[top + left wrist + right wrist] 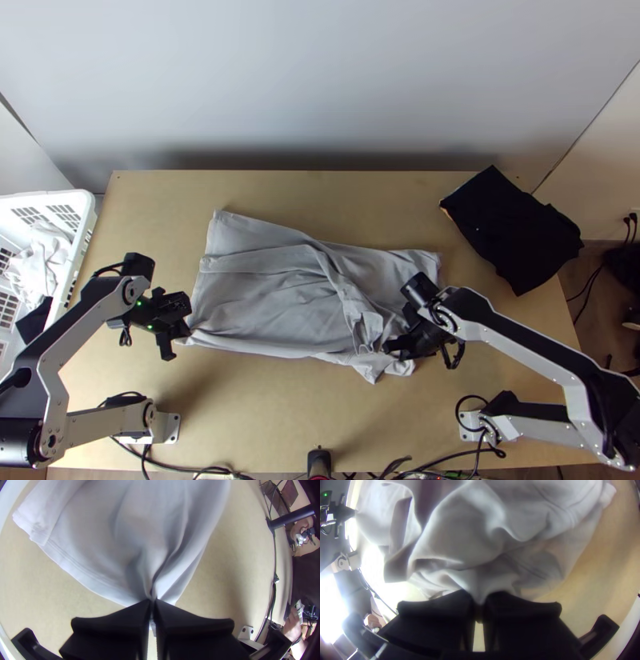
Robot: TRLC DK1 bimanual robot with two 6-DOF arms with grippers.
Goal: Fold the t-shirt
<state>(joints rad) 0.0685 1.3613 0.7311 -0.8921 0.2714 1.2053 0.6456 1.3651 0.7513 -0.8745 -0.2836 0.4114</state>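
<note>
A light grey t-shirt (pixel 264 280) lies across the middle of the table, spread at its left part and wrinkled, with bunched folds toward its lower right. At the shirt's lower left corner is my left gripper (pixel 180 334). In the left wrist view that gripper (pixel 152 608) is shut on the shirt (pixel 146 523), whose cloth gathers into a pinch. My right gripper (pixel 392 349) stands at the bunched lower right part. The right wrist view has this gripper (pixel 480 608) closed on a fold of the shirt (pixel 463 530).
A black folded cloth (pixel 512 228) lies at the table's right back corner. At the left edge stands a white basket (pixel 84 220) holding white cloth (pixel 40 260). Cables (pixel 216 470) run along the near edge. A person's hand (pixel 292 626) shows beyond the table.
</note>
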